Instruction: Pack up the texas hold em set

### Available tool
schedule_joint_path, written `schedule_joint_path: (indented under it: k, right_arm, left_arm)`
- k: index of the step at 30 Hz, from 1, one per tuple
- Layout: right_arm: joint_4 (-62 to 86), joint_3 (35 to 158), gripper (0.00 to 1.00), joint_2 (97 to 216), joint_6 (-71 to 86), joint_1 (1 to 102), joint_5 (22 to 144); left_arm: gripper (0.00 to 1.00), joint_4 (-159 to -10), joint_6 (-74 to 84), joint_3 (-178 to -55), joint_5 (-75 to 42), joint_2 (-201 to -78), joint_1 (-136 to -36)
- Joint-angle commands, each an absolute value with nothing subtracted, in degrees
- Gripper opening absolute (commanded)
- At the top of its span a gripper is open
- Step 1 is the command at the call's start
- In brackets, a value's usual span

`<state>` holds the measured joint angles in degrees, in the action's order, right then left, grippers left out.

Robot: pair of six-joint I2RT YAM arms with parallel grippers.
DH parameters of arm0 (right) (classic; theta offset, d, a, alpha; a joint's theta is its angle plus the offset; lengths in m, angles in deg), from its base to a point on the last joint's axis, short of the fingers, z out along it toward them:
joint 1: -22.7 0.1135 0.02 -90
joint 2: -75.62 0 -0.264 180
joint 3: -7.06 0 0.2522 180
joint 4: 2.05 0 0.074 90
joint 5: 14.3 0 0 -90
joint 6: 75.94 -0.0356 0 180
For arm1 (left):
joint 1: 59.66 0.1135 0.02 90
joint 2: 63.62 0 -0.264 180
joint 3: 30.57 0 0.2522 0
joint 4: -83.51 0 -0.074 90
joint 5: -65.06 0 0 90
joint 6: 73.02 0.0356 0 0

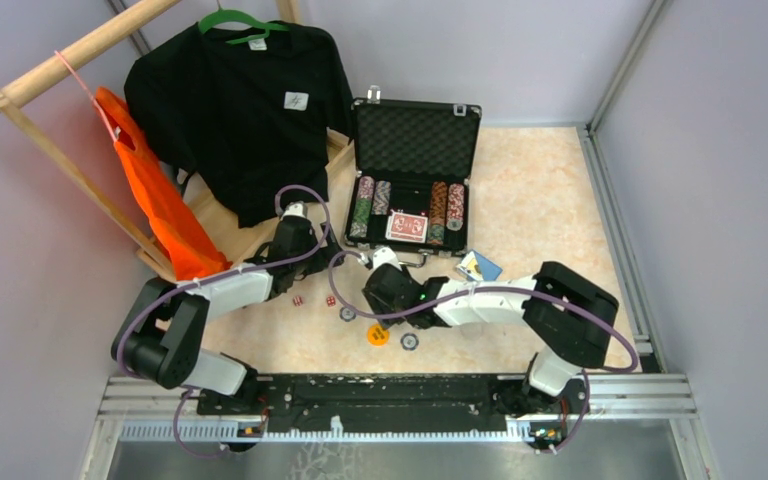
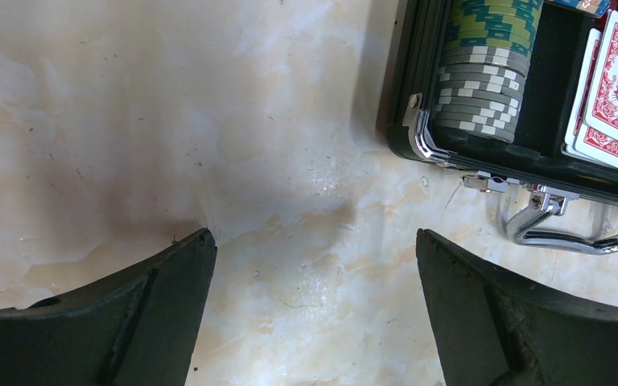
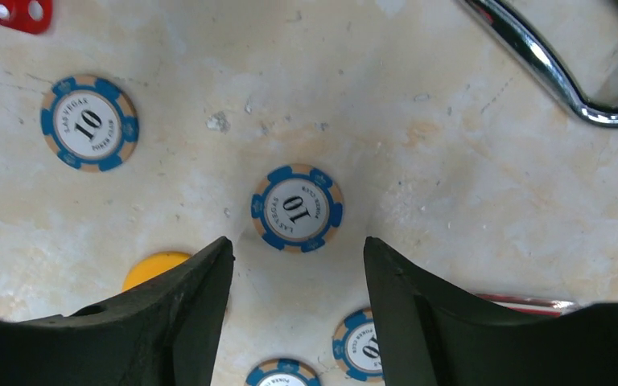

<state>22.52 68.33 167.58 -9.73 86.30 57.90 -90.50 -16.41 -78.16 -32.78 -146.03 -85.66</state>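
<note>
**Loose-piece collection: right arm positioned over a chip**

The case [image 1: 415, 140] stands open at the far middle of the counter [image 1: 550, 200] with its lid upright. Striped chips [image 2: 483, 88] are racked in rows, with the red-backed cards [image 1: 407, 227] between them. The step in hand appears to be collection of the loose pieces lying on the counter in front of the case.

Right gripper [image 3: 296, 249]: jaws parted, nothing between them. It hangs over a blue-edged chip [image 3: 297, 208] marked 10, which lies flat just ahead of the fingertips. A second such chip [image 3: 89, 123] lies well apart from it. A yellow token [image 3: 157, 268] shows beside one finger, and a red die [image 3: 12, 12] sits at the frame corner.

Left gripper [image 2: 314, 235]: jaws wide apart and empty, over bare counter near a front corner of the case, beside the chrome handle [image 2: 571, 233].

Next move: lower the right jaws astride the chip and close on its edge. A flat disc offers little height, so the fingertips must reach the counter surface. Then carry the chip to a row in the case.

Limits of view:
- Two further chips [image 3: 362, 346] are cut off at the bottom edge and partly behind the fingers.
- From above, the right arm covers some of the loose pieces, so their count cannot be told.
- A small blue item [image 1: 479, 266] beside the case is too small to identify.
</note>
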Motion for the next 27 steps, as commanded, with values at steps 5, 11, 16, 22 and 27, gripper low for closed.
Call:
schedule_joint_path:
  k: [5, 11, 16, 22, 27]
  right_arm:
    - [21.3, 73.5, 0.62, 172.7, -8.9, 86.7, 56.2]
    - [21.2, 73.5, 0.59, 173.2, -9.0, 86.6, 56.3]
    - [21.5, 73.4, 0.49, 173.0, -9.2, 86.6, 56.7]
    - [21.8, 73.3, 0.41, 172.6, -9.2, 86.6, 56.6]
    - [22.1, 73.8, 0.40, 172.0, -9.2, 86.6, 56.2]
  left_arm:
    - [0.99, -91.8, -15.6, -78.6, -32.2, -145.9, -85.6]
    - [0.99, -91.8, -15.5, -78.6, -31.9, -145.9, -85.6]
    - [0.99, -91.9, -15.5, -78.6, -31.7, -145.9, -85.7]
    - [0.99, -92.1, -15.5, -78.6, -31.3, -146.2, -85.6]
    - [0.99, -92.1, -15.5, -78.6, -31.3, -146.2, -85.6]
